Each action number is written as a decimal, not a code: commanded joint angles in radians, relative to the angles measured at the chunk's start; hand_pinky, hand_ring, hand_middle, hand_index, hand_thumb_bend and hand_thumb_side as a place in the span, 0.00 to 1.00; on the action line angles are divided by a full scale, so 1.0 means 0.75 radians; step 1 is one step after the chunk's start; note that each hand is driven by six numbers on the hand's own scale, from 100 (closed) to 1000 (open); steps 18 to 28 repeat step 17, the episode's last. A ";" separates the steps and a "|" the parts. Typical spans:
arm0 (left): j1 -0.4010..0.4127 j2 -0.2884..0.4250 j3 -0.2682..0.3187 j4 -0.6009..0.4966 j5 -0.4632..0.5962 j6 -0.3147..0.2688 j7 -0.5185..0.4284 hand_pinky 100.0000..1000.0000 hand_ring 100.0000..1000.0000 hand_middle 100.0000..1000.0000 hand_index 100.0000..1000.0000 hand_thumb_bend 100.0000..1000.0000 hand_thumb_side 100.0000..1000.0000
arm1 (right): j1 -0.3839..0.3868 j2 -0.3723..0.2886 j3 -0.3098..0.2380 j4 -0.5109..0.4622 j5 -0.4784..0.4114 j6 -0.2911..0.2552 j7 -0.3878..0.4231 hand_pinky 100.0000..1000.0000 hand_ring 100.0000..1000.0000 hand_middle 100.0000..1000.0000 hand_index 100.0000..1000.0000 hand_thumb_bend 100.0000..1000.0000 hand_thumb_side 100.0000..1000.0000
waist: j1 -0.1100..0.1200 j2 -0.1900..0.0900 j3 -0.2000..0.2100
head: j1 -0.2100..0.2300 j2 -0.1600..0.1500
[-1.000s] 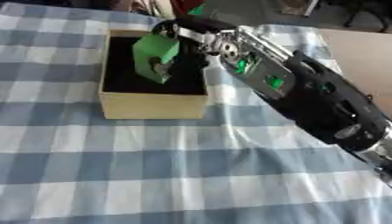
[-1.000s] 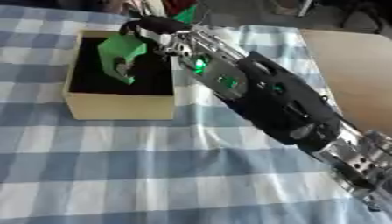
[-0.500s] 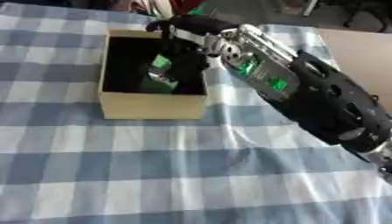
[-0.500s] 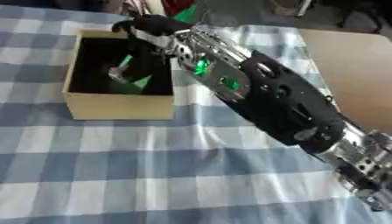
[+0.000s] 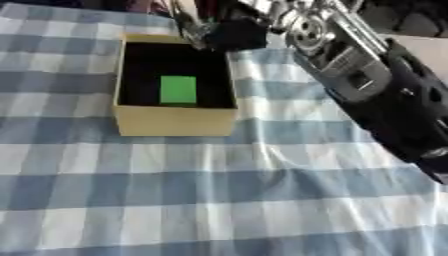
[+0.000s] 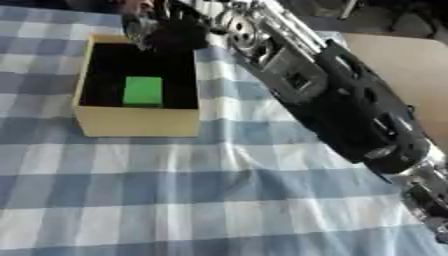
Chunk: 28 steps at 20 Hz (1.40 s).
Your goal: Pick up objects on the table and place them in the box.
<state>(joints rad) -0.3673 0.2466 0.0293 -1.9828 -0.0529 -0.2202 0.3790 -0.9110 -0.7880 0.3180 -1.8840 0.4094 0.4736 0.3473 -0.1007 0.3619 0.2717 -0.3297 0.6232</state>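
On the worktop (image 5: 219, 200), which is covered by a blue and white checked cloth (image 6: 219, 200), a tan box (image 5: 175, 121) with a dark inside stands toward the far left, its long side running left to right. Flat on the bottom of the box, near its front wall, lies a green block (image 5: 178, 89), a plain rectangle lying apart from the side walls. Behind the far right corner of the box sits the right robot hand (image 5: 234, 33), a dark mass at the end of a black and silver arm (image 6: 341, 107) that comes in from the lower right and crosses the cloth on a slant toward the top of the view. The robot hand is above the rim of the box or just past it, not down inside, and nothing green shows in it; its fingers are too dark and blurred to make out, so I cannot tell whether they are straight or curled. The cloth shows a few soft creases in front of the box and under the arm. Beyond the cloth at the upper right, a strip of bare pale surface (image 6: 411, 55) shows. No left robot hand appears in either view.
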 commanded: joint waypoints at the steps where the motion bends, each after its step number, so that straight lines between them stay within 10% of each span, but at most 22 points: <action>1: -0.004 0.014 0.008 -0.023 -0.003 -0.003 0.005 0.69 0.55 0.61 0.71 0.00 0.87 | 0.020 -0.090 -0.125 -0.131 -0.090 0.049 -0.099 0.63 0.55 0.57 0.93 0.00 0.75 | 0.012 -0.030 -0.005 | 0.012 -0.003; 17: 0.007 0.028 0.032 -0.023 -0.024 -0.008 0.036 0.69 0.55 0.61 0.71 0.00 0.87 | 0.523 -0.272 -0.396 -0.155 -0.497 -0.217 -0.751 0.60 0.49 0.49 0.76 0.00 0.68 | 0.035 -0.023 -0.050 | 0.071 -0.011; 28: 0.007 0.028 0.032 -0.023 -0.024 -0.008 0.036 0.69 0.55 0.61 0.71 0.00 0.87 | 0.523 -0.272 -0.396 -0.155 -0.497 -0.217 -0.751 0.60 0.49 0.49 0.76 0.00 0.68 | 0.035 -0.023 -0.050 | 0.071 -0.011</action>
